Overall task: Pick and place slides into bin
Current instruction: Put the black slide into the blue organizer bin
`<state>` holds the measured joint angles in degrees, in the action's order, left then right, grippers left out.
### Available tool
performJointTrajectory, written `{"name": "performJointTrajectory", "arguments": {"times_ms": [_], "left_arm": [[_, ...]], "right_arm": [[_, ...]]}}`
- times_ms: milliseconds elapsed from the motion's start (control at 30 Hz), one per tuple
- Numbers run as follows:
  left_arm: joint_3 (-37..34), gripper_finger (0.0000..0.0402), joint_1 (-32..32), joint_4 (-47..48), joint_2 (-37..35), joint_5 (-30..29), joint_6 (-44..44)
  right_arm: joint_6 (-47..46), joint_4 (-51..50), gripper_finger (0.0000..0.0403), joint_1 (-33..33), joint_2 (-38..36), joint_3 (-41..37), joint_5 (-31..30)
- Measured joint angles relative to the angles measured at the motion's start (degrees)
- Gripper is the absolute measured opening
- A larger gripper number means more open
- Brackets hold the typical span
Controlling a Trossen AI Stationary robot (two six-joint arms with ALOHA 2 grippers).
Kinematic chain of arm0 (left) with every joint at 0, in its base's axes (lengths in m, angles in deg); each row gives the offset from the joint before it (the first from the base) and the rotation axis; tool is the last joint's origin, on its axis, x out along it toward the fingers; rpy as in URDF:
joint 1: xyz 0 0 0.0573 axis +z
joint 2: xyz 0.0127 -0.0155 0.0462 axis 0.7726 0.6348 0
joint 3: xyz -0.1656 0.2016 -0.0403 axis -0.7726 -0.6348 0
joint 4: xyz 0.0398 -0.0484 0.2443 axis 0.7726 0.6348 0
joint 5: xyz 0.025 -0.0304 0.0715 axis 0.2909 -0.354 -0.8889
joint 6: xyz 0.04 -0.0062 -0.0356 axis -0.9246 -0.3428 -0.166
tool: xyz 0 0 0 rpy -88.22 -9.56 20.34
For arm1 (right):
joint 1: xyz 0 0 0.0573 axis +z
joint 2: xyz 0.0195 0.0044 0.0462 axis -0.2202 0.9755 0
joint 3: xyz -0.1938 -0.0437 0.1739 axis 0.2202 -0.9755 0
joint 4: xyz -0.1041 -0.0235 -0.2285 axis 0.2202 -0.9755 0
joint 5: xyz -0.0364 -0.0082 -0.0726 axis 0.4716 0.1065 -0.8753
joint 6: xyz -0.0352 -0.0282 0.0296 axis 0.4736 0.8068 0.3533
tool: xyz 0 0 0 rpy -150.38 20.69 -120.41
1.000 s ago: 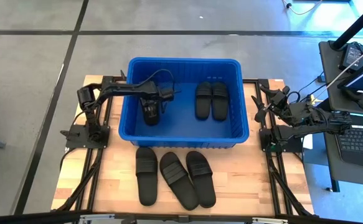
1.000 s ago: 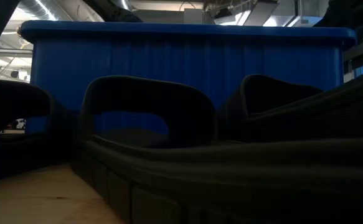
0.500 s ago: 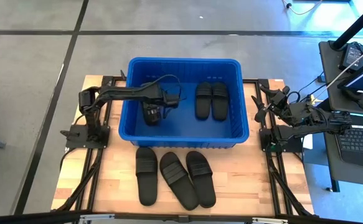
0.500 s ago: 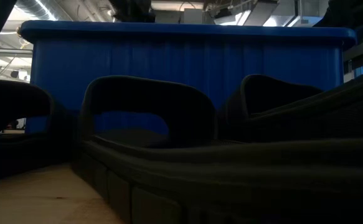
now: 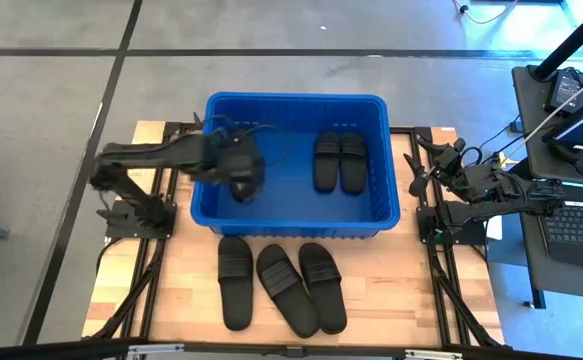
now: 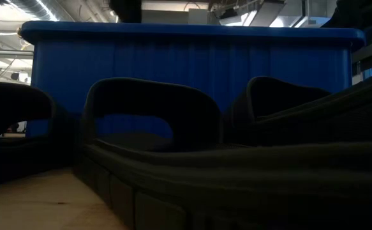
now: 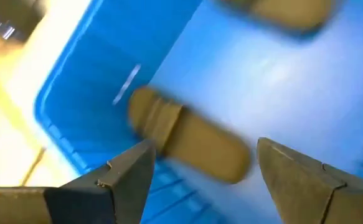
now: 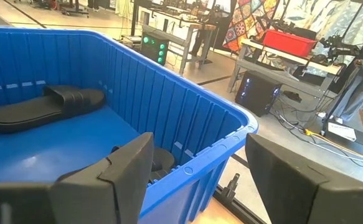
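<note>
The blue bin [image 5: 294, 163] stands at the middle of the table's far side. Two black slides [image 5: 339, 160] lie side by side on its floor at the right, and a third slide [image 5: 244, 187] lies on the floor at the left. It also shows in the left wrist view [image 7: 190, 137]. My left gripper [image 5: 241, 165] hangs open and empty above that third slide, and its open fingers show in the left wrist view [image 7: 204, 149]. Three more slides [image 5: 283, 286] lie flat on the table in front of the bin. My right gripper [image 5: 415, 176] waits open at the bin's right wall.
The bin's rim [image 6: 186, 29] stands high above the table in the low view, with the table's slides [image 6: 150, 121] close in front of it. Bare wood [image 5: 411, 290] lies to the right of the three slides. A desk with a laptop [image 5: 576, 225] stands beyond the table's right edge.
My left arm has drawn back toward the table's left edge, and its gripper has moved left over the bin's left part. The slide below it has stayed lying on the bin's floor.
</note>
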<state>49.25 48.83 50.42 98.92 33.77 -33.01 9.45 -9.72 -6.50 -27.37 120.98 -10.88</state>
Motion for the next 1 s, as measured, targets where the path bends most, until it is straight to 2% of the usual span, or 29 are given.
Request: {"name": "performJointTrajectory", "arguments": {"times_ms": [200,333,433,567,667,800,1000], "left_arm": [[0.24,0.0274,-14.92,-12.88,-5.68,1.18,-1.27],[0.24,0.0274,-25.56,-20.62,-5.75,1.56,-6.61],[0.24,0.0274,-31.65,-22.96,-4.34,1.05,-7.82],[0.24,0.0274,-37.39,-22.03,-0.47,-3.24,-3.14],[0.22,0.0274,-40.3,-20.36,3.56,-3.78,0.46],[0.22,0.0274,-43.08,-17.17,9.66,-1.44,8.27],[0.19,0.0274,-46.36,-7.46,18.06,3.04,24.58]], "right_arm": [[0.0,-0.06,0.0255,0.0,0.0,0.0,0.0],[-0.36,-0.04,0.0255,0.01,0.0,0.0,0.02],[-1.82,-0.04,0.0255,0.0,0.0,0.0,0.15],[-3.07,-0.04,0.0255,0.02,0.0,0.0,0.15],[-3.34,-0.05,0.0255,0.0,0.0,0.0,0.17],[-3.26,-0.44,0.0255,0.0,0.0,0.0,0.16],[-3.44,-0.44,0.0255,0.01,0.0,0.0,0.17]]}}
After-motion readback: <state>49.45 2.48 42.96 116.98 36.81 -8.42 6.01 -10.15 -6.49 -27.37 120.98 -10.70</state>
